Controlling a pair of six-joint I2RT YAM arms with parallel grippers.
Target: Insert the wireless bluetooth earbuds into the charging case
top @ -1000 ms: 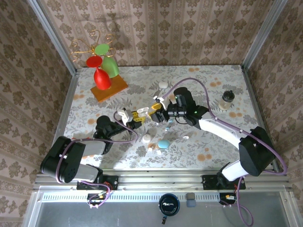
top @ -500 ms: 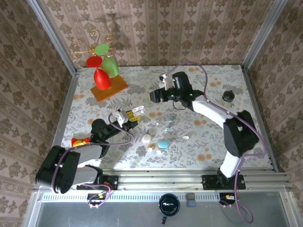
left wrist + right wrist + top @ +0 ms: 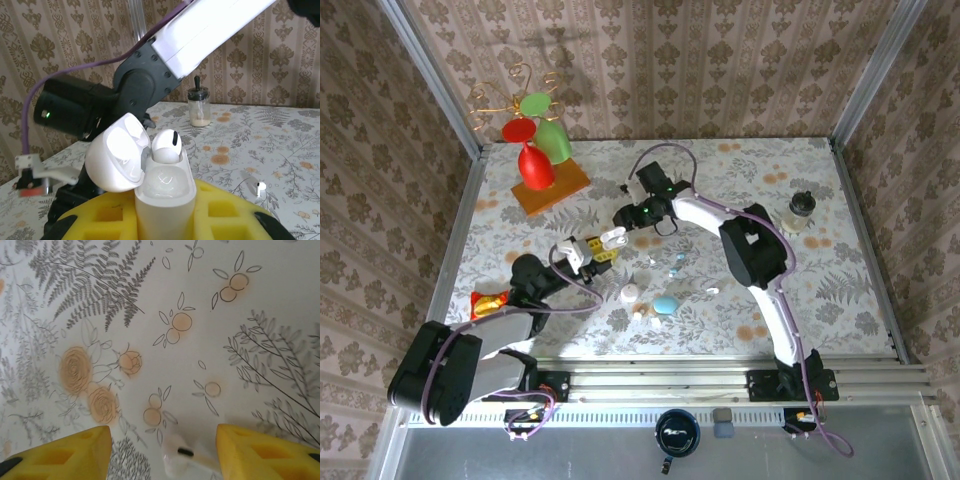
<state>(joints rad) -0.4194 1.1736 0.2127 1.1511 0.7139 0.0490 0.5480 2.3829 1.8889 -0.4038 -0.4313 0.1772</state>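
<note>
Left end effector pinches open white plastic case holding 1 white earbud; spread right end effector straddles 1 loose earbud.

— Glossy white plastic on the charging case, smooth, throws back the light. Same on the earbud.
— Looks duller on the yellow pads: matt, slightly grainy plastic.
— Shiny white shell on the arm link, matt black at the joint.
— Smooth, matt printed cover on the table; clear glass for the small jar; brushed metal along the rail.
</note>
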